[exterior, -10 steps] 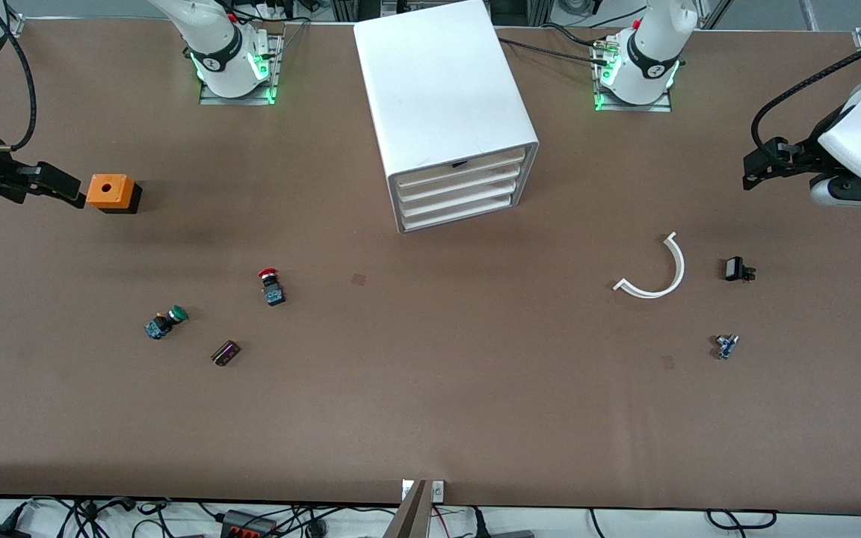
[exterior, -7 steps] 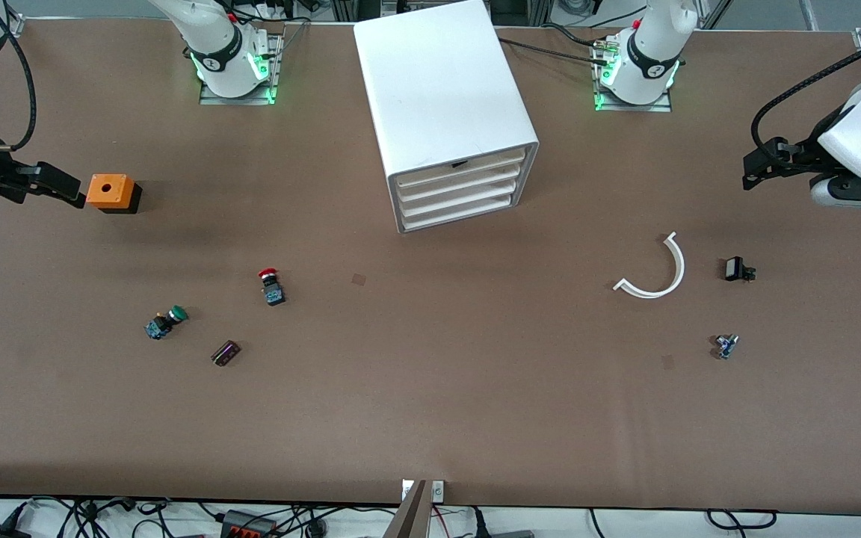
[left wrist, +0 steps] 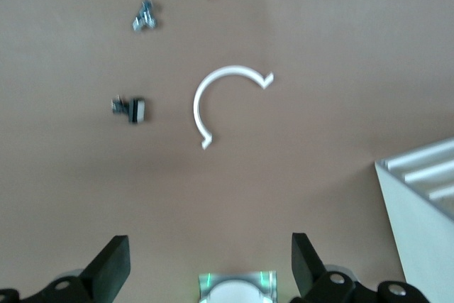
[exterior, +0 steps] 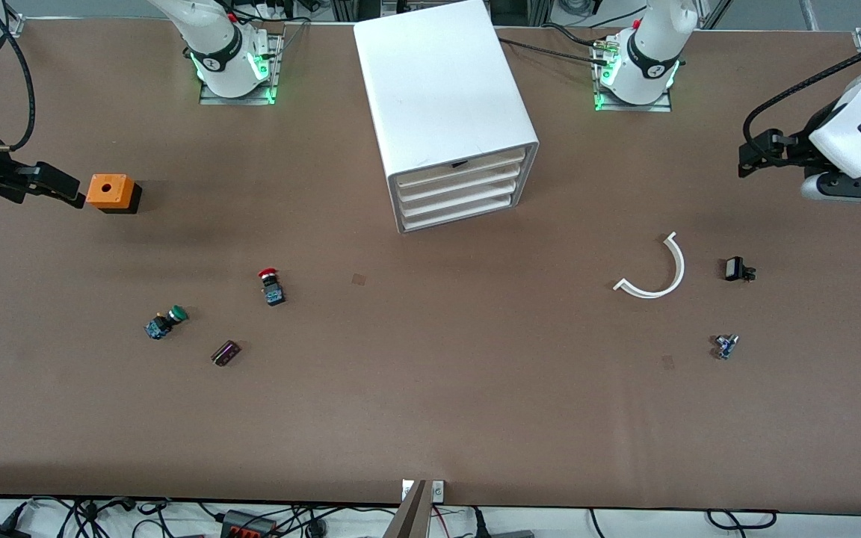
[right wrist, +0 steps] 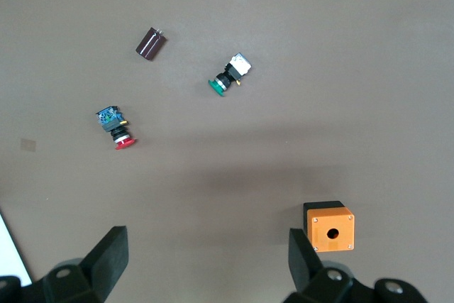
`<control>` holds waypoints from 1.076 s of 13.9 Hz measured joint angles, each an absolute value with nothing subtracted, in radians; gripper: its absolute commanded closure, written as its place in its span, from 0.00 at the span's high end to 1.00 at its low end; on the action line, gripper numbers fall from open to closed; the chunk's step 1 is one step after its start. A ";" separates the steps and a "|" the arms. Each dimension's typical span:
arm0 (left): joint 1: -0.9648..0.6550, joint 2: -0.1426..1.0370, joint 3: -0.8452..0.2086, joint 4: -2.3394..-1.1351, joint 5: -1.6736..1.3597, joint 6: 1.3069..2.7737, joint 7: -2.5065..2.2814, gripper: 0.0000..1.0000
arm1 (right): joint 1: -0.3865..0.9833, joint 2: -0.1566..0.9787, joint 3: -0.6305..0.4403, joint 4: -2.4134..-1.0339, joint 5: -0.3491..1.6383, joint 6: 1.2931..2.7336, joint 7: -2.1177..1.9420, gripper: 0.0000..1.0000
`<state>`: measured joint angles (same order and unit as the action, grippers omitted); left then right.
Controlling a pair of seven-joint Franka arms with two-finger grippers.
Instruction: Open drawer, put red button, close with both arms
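The white cabinet (exterior: 445, 97) stands mid-table between the arm bases, and its four drawers (exterior: 460, 187) are all shut. Its corner shows in the left wrist view (left wrist: 425, 204). The red button (exterior: 271, 286) lies on the table, nearer to the front camera than the cabinet and toward the right arm's end. It also shows in the right wrist view (right wrist: 117, 129). My right gripper (exterior: 64, 187) is open and empty in the air beside the orange box, also seen in its wrist view (right wrist: 206, 253). My left gripper (exterior: 755, 155) is open and empty over the left arm's end of the table, also seen in its wrist view (left wrist: 209, 260).
An orange box (exterior: 110, 193) (right wrist: 329, 226), a green-capped switch (exterior: 166, 322) (right wrist: 228, 76) and a dark cylinder (exterior: 226, 353) (right wrist: 150, 42) lie toward the right arm's end. A white curved piece (exterior: 658, 273) (left wrist: 220, 97), a small black part (exterior: 737, 269) and a small blue part (exterior: 726, 346) lie toward the left arm's end.
My left gripper has shifted slightly toward the arm bases. My right arm and everything on the table have not moved.
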<state>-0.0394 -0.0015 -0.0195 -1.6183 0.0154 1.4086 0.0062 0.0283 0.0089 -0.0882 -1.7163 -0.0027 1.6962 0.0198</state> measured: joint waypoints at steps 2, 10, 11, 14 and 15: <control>-0.063 0.002 -0.023 -1.618 0.012 1.286 0.006 1.00 | 0.028 0.011 -0.088 -1.716 -0.003 1.696 0.020 1.00; -0.109 0.205 -0.043 -1.636 -0.392 1.345 0.007 1.00 | 0.038 0.131 -0.086 -1.721 -0.002 1.756 0.018 1.00; -0.115 0.233 -0.069 -1.644 -0.435 1.422 0.007 1.00 | 0.055 0.166 -0.085 -1.720 -0.002 1.776 0.018 1.00; -0.131 0.303 -0.194 -1.654 -0.483 1.648 0.031 1.00 | 0.116 0.286 -0.080 -1.703 -0.001 1.836 0.018 1.00; -0.138 0.327 -0.221 -1.656 -0.496 1.706 0.067 1.00 | 0.137 0.328 -0.079 -1.690 -0.001 1.840 0.018 1.00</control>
<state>-0.1380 0.3265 -0.2205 -1.6563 -0.4955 1.7061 0.0668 0.1365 0.3276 -0.0789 -1.6898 -0.0009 1.8403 0.0182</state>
